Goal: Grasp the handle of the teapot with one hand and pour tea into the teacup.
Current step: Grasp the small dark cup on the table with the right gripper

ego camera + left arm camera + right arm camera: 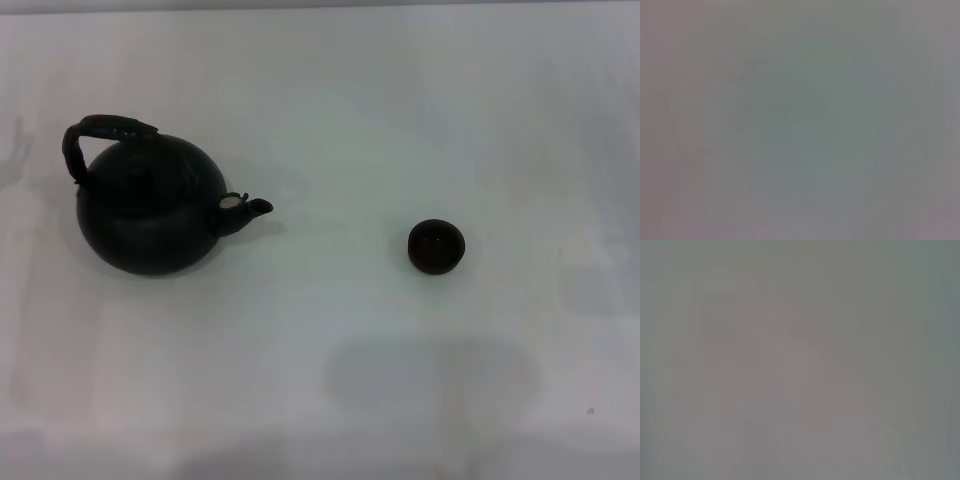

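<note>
- White, smooth and matte, the flat tabletop [330, 120] fills the head view, with a soft grey shadow lying on its near part.
- One round, squat, matte black teapot [150, 215] is seen standing upright on the tabletop, on the robot's left side.
- One thick black arched handle [105, 130], rough and knobbly on top, curves over the far side of the teapot's body.
- One short stubby spout [245, 210] juts from the teapot toward the cup; a small pale patch is seen at its base.
- A small lid knob is only faintly made out on top of the teapot.
- One tiny round dark brown-black handleless teacup [436, 246] stands upright, well apart from the teapot, on the side its spout points to; its inside looks dark reddish.
- Neither the left gripper nor the right gripper is seen in the head view, and both wrist views show only a featureless grey blur, so whether the fingers are spread or pressed together cannot be told.
</note>
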{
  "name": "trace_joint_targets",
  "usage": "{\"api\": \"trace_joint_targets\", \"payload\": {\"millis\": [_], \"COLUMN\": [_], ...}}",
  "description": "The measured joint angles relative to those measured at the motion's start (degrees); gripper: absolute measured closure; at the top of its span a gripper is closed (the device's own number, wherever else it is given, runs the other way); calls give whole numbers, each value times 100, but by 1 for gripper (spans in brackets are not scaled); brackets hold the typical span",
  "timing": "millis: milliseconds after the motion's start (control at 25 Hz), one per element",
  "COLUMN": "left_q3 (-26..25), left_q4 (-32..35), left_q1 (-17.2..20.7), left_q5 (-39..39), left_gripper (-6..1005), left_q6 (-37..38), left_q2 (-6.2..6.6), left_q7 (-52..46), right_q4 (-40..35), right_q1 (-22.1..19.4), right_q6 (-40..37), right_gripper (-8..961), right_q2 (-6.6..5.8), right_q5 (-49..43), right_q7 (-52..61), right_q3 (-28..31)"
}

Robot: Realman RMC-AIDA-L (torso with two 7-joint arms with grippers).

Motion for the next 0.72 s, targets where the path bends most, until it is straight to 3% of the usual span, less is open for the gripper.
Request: {"api": "trace_joint_targets", "payload": {"millis": [560,720], "left_q3": [-16,-18], "left_q4": [21,14], "left_q1": [-13,-17], "left_q5": [-27,-31], "left_gripper": [111,111], "left_q6": [-62,-148], "left_q2": [-1,-3], "left_q7": [-2,-4], "right_q4": [-30,-467], "right_q1": [14,17], "right_q6": [-44,-73], "right_gripper": [128,128], "right_q2": [-1,-5], "right_q5": [-1,-15], "right_q7": [80,591], "right_q3": [-40,-560]}}
